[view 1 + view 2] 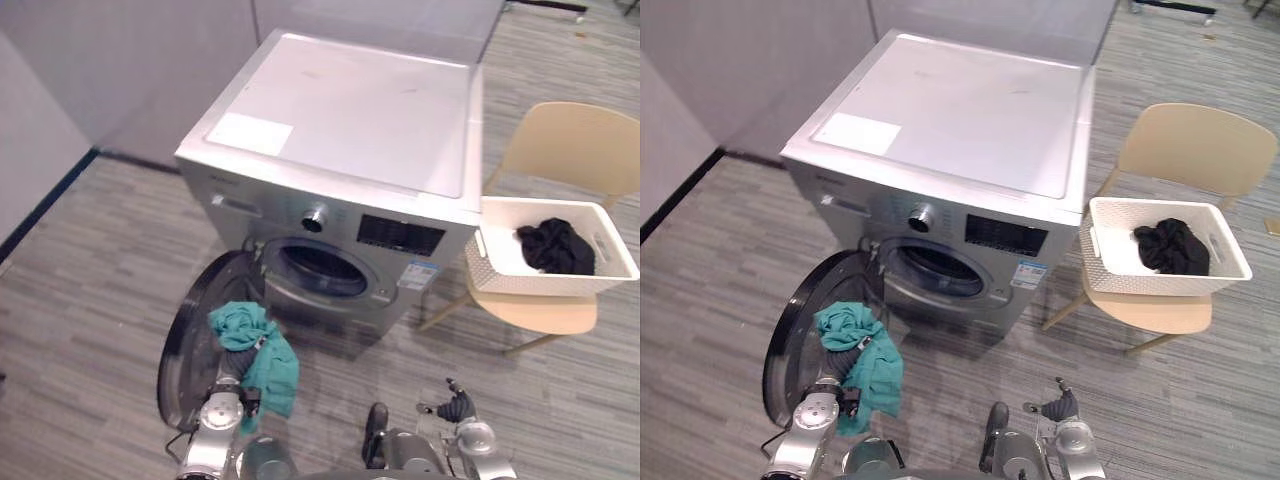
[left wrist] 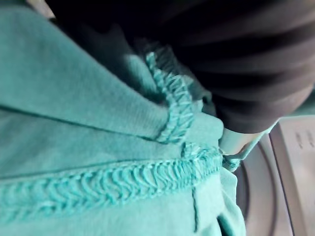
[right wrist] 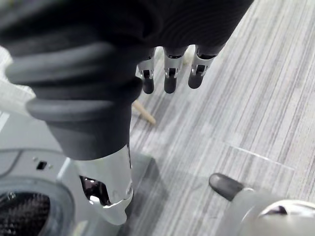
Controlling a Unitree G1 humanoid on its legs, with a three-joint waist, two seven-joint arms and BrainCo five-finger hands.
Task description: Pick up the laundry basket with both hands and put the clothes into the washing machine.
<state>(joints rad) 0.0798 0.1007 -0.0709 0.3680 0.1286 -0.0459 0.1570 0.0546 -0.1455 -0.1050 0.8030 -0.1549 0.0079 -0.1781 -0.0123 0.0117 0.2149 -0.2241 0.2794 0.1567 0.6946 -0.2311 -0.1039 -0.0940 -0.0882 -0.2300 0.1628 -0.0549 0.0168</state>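
A silver washing machine point(image 1: 350, 120) stands ahead, its round door point(image 1: 190, 345) swung open to the left and the dark drum opening point(image 1: 322, 268) exposed. My left hand point(image 1: 232, 368) is low in front of the open door. A teal garment point(image 1: 265, 360) is bunched over it and hangs down from it; up close the teal cloth point(image 2: 74, 147) covers all but a bit of the silver thumb past the dark cover point(image 2: 236, 59). A white laundry basket point(image 1: 520, 275) sits on a chair to the right, with a black garment point(image 1: 555, 245) inside. My right hand point(image 1: 455, 407) hangs low over the floor, its fingers point(image 3: 170, 73) straight and holding nothing.
The beige chair point(image 1: 575, 145) under the basket stands just right of the machine. Grey wall panels point(image 1: 120, 70) run behind and to the left. Grey plank floor point(image 1: 80, 270) lies around the machine.
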